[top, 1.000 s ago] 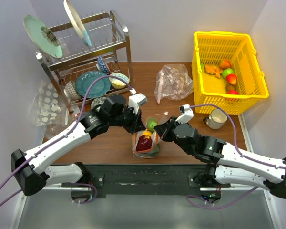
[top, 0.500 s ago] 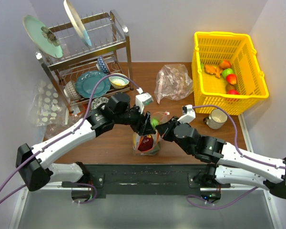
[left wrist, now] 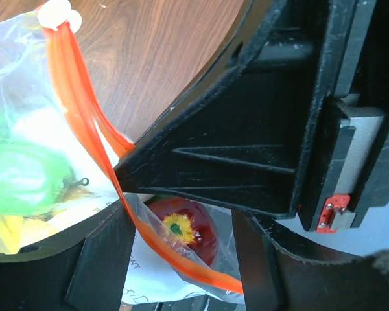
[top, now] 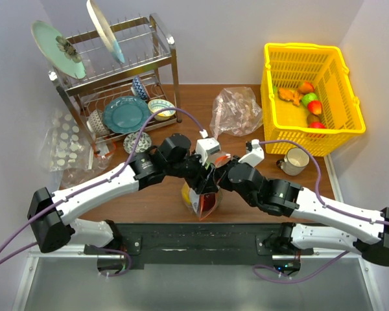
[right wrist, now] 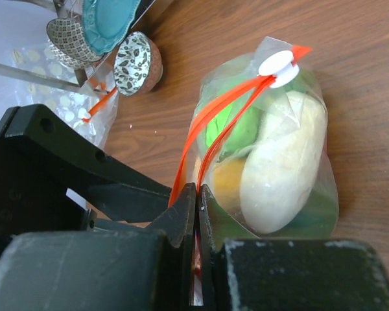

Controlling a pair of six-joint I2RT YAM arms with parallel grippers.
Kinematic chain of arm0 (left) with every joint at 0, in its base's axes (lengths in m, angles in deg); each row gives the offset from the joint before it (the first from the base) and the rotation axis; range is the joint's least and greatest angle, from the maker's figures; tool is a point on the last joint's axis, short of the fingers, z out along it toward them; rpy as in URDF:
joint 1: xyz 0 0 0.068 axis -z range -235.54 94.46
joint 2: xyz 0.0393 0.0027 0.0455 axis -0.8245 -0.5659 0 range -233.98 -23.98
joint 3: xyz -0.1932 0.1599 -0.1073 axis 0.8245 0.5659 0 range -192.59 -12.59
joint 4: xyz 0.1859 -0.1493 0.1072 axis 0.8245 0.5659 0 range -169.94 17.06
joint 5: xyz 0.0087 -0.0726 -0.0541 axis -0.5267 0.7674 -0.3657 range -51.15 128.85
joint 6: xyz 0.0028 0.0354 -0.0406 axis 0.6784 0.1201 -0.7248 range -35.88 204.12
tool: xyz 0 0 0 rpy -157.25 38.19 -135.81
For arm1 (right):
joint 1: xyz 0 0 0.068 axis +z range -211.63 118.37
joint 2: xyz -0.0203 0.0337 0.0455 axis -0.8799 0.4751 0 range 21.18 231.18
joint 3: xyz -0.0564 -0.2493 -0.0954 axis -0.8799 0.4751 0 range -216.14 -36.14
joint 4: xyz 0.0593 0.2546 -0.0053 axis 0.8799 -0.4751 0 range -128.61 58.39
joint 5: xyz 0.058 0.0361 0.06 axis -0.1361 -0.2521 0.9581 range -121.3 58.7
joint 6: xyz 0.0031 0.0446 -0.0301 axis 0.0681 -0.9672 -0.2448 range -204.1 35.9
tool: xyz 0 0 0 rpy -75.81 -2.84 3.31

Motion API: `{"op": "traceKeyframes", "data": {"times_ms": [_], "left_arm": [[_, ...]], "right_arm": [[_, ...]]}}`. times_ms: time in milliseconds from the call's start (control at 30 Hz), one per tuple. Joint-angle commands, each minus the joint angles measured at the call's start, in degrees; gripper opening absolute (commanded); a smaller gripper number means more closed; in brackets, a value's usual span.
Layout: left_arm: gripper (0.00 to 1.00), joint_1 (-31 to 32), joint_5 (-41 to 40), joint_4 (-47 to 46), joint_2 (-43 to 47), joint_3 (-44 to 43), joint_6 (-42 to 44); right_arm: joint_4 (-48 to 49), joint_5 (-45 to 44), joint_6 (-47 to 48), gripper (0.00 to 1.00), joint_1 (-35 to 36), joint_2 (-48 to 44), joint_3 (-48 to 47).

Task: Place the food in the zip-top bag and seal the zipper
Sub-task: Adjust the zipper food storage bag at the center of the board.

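The zipper (left wrist: 78,84) is clamped partway along by the right pincer (right wrist: 196,194), whose fingers are pressed flat together on the red-orange strip. From this grip the strip goes out in one straight line and ends at the small white end piece (right wrist: 277,65) at the far corner of the zip-top bag (top: 201,199). Between grip and white piece the two halves of the strip stand a little apart, so I judge that the mouth is not sealed yet.

The left pincer (left wrist: 180,240) is open: its fingers stand on both sides of the same strip, with a clear gap, and clasp nothing. The strip crosses this gap just beside the right pincer and then runs on to the white piece, which is well apart from both pincers.

The food is inside the bag: a green piece (right wrist: 236,126), a pale piece (right wrist: 282,162) and a dark-red piece (left wrist: 181,227) show through the plastic. The bag is between the two arms, close to the near edge of the wooden surface (right wrist: 376,78); whether it rests there or hangs, I cannot tell.

So the long axis of the zipper points from both pincers toward the white piece. I think the free left pincer can close on the strip on the side away from it, while the right one holds the strip partway along.
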Motion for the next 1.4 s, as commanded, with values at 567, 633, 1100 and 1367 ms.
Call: {"op": "traceKeyframes", "data": {"times_ms": [567, 633, 1100, 1367], "left_arm": [[0.69, 3.1, -9.7, -8.3, 4.5, -0.1, -4.3], [0.69, 3.1, -10.6, -9.5, 5.4, 0.5, -5.2], [0.69, 3.1, -12.0, -9.9, 3.0, 1.9, -5.7], [0.30, 3.1, -15.0, -7.8, 2.5, 2.0, -5.3]], "right_arm": [[3.3, -2.3, -9.5, 0.00, 0.0, -5.0, 0.9], [3.3, -2.3, -9.7, 0.00, 0.0, -5.6, 1.3], [3.3, -1.3, -11.0, 0.00, 0.0, -5.2, 1.0], [3.5, -1.2, -11.2, 0.00, 0.0, -5.2, 1.3]]}}
